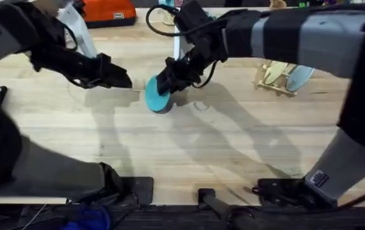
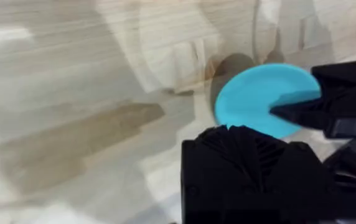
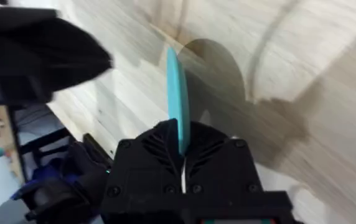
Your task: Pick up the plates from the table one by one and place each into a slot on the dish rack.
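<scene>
A bright cyan plate [image 1: 156, 96] is tilted up on its edge just above the table [image 1: 189, 147], left of centre. My right gripper [image 1: 168, 80] reaches across from the right and is shut on the plate's upper rim. In the right wrist view the plate [image 3: 178, 102] stands edge-on between the right gripper [image 3: 182, 134] jaws. My left gripper [image 1: 124, 80] hovers a little to the plate's left, shut and holding nothing. From the left wrist view the plate [image 2: 259, 99] lies just beyond the left gripper [image 2: 246, 134]. The dish rack [image 1: 277, 86] at the right back holds a cream-yellow plate [image 1: 275, 70] and a pale blue plate [image 1: 298, 76].
An orange box [image 1: 109, 11] sits at the table's back edge behind the left arm. Bare wood stretches across the front and middle of the table between the plate and the rack.
</scene>
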Tool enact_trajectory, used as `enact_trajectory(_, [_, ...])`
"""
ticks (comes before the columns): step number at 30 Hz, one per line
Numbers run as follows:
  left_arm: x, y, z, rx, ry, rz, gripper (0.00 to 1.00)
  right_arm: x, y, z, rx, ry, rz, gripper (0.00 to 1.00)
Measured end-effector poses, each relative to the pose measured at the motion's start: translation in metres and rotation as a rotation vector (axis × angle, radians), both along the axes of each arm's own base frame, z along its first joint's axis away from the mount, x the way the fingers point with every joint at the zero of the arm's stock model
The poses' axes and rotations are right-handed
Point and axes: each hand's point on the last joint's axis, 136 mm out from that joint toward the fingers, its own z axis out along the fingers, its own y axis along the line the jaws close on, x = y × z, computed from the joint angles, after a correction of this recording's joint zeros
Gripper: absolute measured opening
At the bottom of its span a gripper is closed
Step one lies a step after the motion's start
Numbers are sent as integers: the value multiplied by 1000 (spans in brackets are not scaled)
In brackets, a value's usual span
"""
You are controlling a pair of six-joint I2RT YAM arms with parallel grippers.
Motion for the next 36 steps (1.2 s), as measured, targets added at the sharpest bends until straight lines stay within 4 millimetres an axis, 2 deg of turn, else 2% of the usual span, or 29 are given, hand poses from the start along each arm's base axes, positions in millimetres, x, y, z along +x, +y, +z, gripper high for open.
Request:
enact_trajectory(6, [-14,6,40,114,-101,1,41,5,-27,30,-65,-121,9,32])
enact_trajectory(13, [-35,3,85,195,-228,8,40,13,-70,68,-169,-264,-24,31])
enact_trajectory(17, [-45,3,105,239,-300,27,40,13,-104,93,-248,-334,-74,31])
enact_trajectory(18, [-57,4,119,284,-336,52,39,12,-140,120,-331,-410,-146,31])
enact_trajectory(23, [-68,6,130,331,-370,86,39,7,-181,153,-425,-516,-240,31])
enact_trajectory(27, [-75,9,135,365,-379,114,39,-2,-212,171,-498,-559,-318,31])
enact_trajectory(33, [-87,16,134,418,-343,139,38,-28,-253,182,-579,-515,-436,31])
enact_trajectory(36, [-90,24,142,468,-336,157,39,-40,-270,183,-603,-475,-496,31])
